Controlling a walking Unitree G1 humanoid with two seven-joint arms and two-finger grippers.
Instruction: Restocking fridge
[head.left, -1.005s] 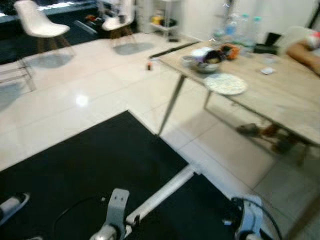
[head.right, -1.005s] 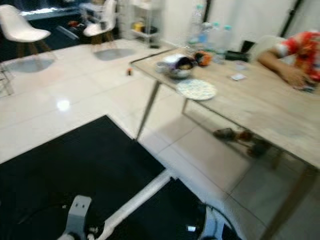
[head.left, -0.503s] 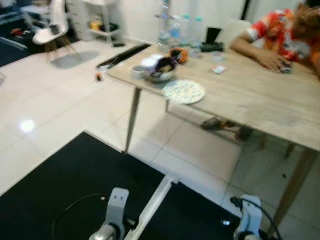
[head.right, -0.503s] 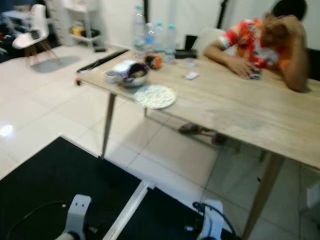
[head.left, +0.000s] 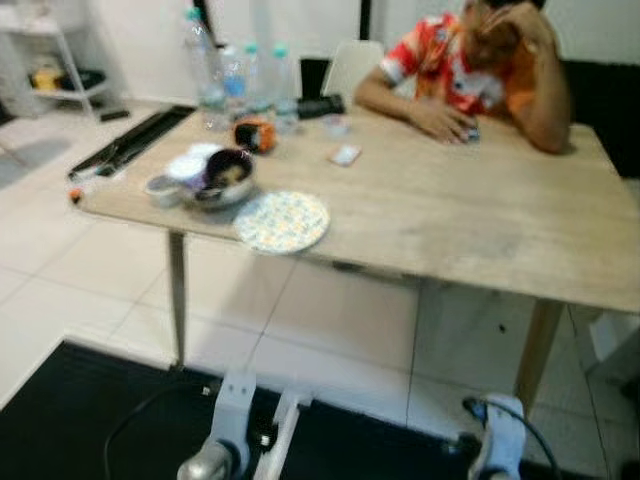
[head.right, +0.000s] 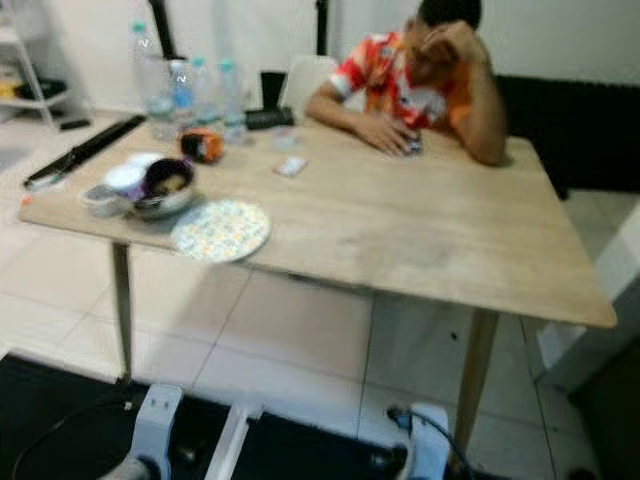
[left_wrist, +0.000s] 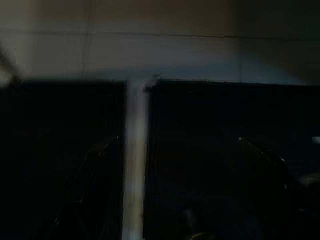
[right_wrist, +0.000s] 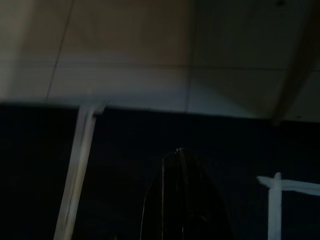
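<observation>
clear plastic water bottles (head.left: 232, 82) stood blurred at far left edge of light wooden table (head.right: 420, 235), labels unreadable | left gripper (left_wrist: 175, 190) hung over black mat, fingers spread apart | right gripper (right_wrist: 181, 200) fingers pressed together, dark | person's one forearm rested on table, other raised with hand to head

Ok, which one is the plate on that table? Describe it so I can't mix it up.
Start at the light wooden table where a person in an orange patterned shirt sits. Go to its near left edge, just right of the dark metal bowl. The flat round speckled plate lies there, the only flat dish.
</observation>
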